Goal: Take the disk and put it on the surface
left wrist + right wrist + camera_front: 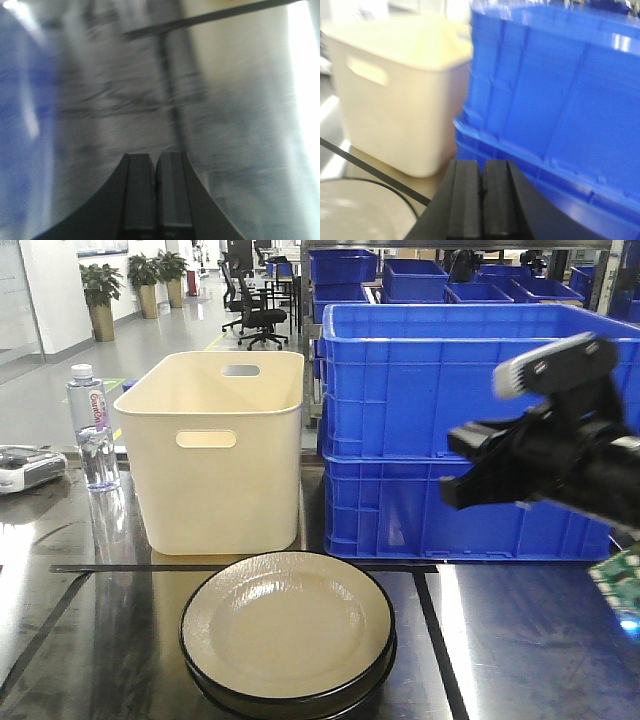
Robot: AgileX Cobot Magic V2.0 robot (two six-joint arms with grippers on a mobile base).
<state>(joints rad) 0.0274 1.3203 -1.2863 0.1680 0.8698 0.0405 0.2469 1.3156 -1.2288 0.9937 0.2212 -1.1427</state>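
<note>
The disk (287,630) is a cream plate with a black rim, lying on top of a second one like it at the front middle of the surface (520,640). That surface is a glossy dark tabletop crossed by black tape (440,640). My right gripper (458,465) hangs in the air to the right of the disk and above it, in front of the blue crates. In the right wrist view this gripper (481,162) is shut and empty, with the disk (350,210) at lower left. My left gripper (155,156) is shut and empty over the bare surface (240,125).
A cream bin (222,450) with handle slots stands just behind the disk. Stacked blue crates (450,390) fill the back right. At the left stand a water bottle (92,430) and a grey device (25,468). A green circuit board (620,580) pokes in at the right edge.
</note>
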